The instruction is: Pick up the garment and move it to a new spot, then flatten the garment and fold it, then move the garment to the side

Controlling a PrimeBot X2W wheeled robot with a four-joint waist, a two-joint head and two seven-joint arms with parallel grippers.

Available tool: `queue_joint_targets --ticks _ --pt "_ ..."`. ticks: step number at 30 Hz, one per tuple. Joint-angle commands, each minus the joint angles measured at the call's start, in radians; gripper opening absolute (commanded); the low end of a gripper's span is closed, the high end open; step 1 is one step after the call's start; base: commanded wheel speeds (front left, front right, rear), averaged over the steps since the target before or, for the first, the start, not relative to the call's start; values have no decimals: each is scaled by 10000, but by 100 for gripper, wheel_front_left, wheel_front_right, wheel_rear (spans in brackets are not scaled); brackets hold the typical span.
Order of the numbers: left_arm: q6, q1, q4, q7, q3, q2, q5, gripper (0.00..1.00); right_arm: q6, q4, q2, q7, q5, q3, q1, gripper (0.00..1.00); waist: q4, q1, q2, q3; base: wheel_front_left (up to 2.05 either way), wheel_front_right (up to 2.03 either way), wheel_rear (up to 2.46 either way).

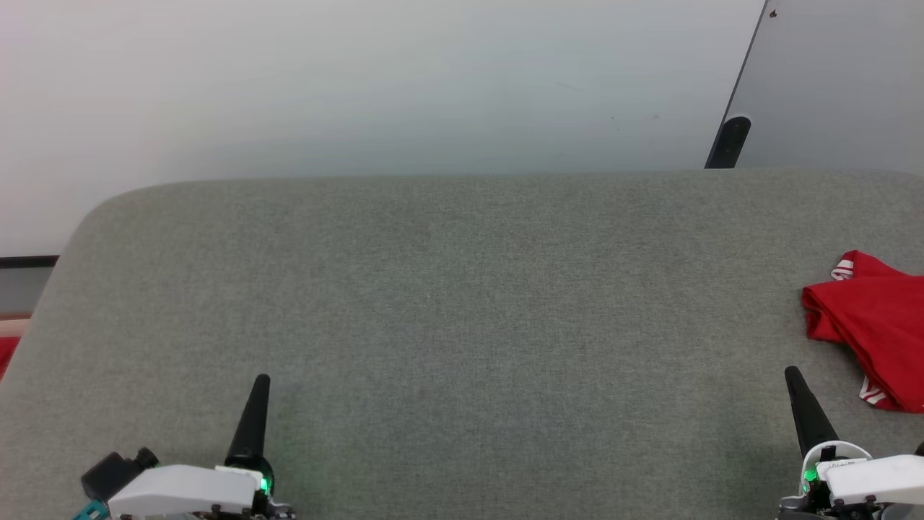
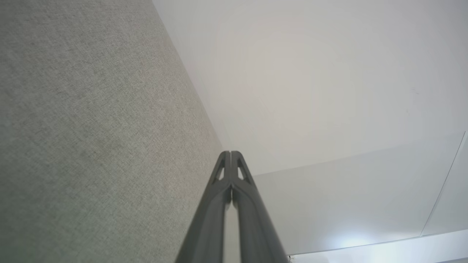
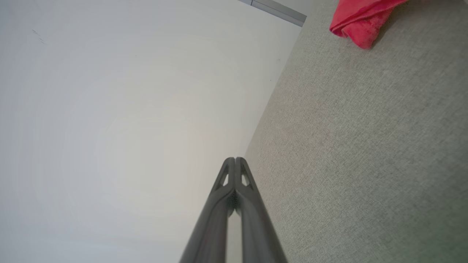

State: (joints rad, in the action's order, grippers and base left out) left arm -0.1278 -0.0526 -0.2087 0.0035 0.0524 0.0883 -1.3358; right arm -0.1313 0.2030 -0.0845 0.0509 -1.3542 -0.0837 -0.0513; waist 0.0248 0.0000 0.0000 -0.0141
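Note:
The garment [image 1: 877, 325] lies bunched at the far right of the grey padded table [image 1: 462, 303], red with red-white striped trim at two edges, and the picture's edge cuts it off. Its lettering is hidden. In the right wrist view the garment [image 3: 360, 20] is a red fold at the top right. My right gripper [image 1: 792, 373] is shut and empty, raised above the table, a short way in front and left of the garment. My left gripper [image 1: 261, 380] is shut and empty near the front left. Both show closed fingertips in the wrist views: the left gripper [image 2: 230, 153] and the right gripper [image 3: 235, 159].
A pale wall runs behind the table's rounded far edge. A grey panel with a dark edge and a black handle [image 1: 729, 141] stands at the back right. A red patch [image 1: 6, 355] shows past the table's left edge. Bare grey fabric lies between the two grippers.

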Motion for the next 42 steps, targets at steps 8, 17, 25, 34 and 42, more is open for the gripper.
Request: queue_joint_targets --ticks 8,17,25,34,42 --pt "-41 -250 -60 210 98 -35 -818 0 7 71 82 157 -696 -78 -311 0 -50 0 0 23 0 0 0" --pt "-43 -329 -141 389 157 -65 -1426 0 8 169 147 276 -1233 -130 -396 0 -98 0 0 44 0 0 0" --pt "-45 -429 -215 574 218 -93 -1995 0 9 264 201 389 -1745 -182 -463 0 -146 0 0 65 0 0 0" --pt "-48 -507 -306 741 282 -137 -2595 0 9 354 257 511 -2267 -225 -563 0 -200 0 0 89 0 0 0" --pt "-50 -584 -375 905 337 -170 -3065 0 10 436 316 613 -2680 -257 -655 0 -247 0 0 110 0 0 0"
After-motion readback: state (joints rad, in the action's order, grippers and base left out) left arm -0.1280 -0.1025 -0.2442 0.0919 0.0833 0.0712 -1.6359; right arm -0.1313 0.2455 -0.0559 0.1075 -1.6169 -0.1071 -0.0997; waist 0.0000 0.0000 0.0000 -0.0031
